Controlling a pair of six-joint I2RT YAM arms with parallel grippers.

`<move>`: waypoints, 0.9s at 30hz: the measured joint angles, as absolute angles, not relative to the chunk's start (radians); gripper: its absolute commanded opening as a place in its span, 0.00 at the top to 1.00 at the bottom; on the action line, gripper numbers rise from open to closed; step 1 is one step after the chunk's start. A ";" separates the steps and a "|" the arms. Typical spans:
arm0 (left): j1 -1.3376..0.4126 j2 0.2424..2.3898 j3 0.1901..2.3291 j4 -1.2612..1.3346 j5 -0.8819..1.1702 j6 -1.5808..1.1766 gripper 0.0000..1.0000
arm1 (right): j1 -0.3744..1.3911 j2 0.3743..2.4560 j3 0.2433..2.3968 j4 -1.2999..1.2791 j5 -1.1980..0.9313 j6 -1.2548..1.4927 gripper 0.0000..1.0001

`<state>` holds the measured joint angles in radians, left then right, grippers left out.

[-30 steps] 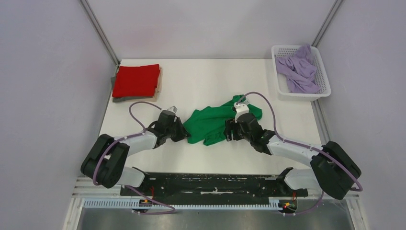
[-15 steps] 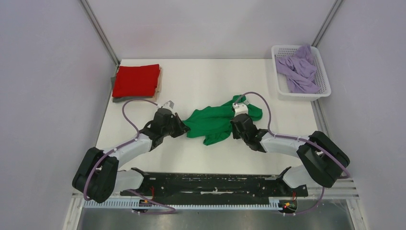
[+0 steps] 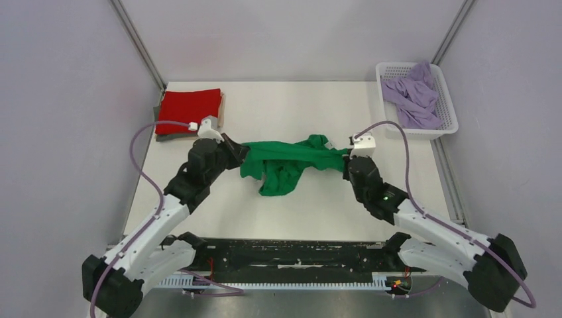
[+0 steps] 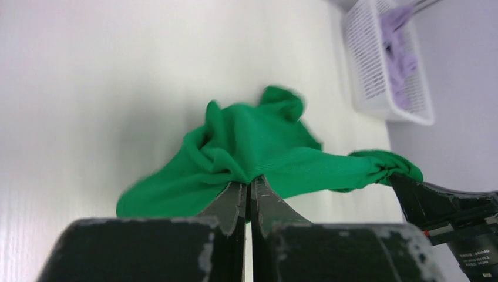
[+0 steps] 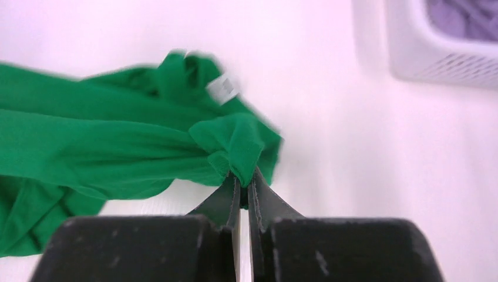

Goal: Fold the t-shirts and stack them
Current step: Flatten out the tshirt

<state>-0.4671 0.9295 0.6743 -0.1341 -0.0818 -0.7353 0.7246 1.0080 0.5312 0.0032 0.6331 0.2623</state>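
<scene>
Nearest, the left gripper (image 4: pixel 248 183) has its jaws pressed together on a bunch of the green tee (image 3: pixel 285 162). In the wrist view the cloth puckers right at the tips. The right gripper (image 5: pixel 244 179) is pinched closed in the same way on a knot of cloth at the tee's other end. A white tag (image 5: pixel 222 88) shows on the fabric just beyond that grip.

Between the two grippers the tee is drawn out into a taut band. The band runs left to right across the middle of the table (image 3: pixel 298 218). A loose flap falls from it toward the near side, and a small hump of cloth pokes out on the far side. The gripped ends look raised off the table while the flap seems to rest on it, though the view from above makes that hard to judge.

Farther back, at the far left corner, a folded red tee (image 3: pixel 189 109) lies flat on top of a stack. A grey tee (image 3: pixel 164 137) shows beneath it along the near-left edge, and a tan tee (image 3: pixel 222 109) shows as a strip down its right side.

At the far right corner a white mesh basket (image 3: pixel 391 126) sits at the table's edge. It holds a crumpled lavender tee (image 3: pixel 414 93), part of which rises above the far rim.
</scene>
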 measured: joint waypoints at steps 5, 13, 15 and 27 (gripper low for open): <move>-0.470 0.790 0.839 -0.197 -0.118 -0.665 0.98 | 0.726 0.801 0.614 -0.039 0.633 0.178 1.00; -0.474 0.632 1.146 -0.308 -0.105 -0.594 0.98 | 0.731 0.606 0.925 -0.037 0.356 0.098 1.00; -0.474 0.599 1.196 -0.323 -0.074 -0.589 0.98 | 0.732 0.590 1.003 -0.042 0.253 0.090 1.00; -0.473 0.598 1.497 -0.457 0.180 -0.581 0.98 | 0.732 0.632 1.350 -0.155 -0.017 0.053 1.00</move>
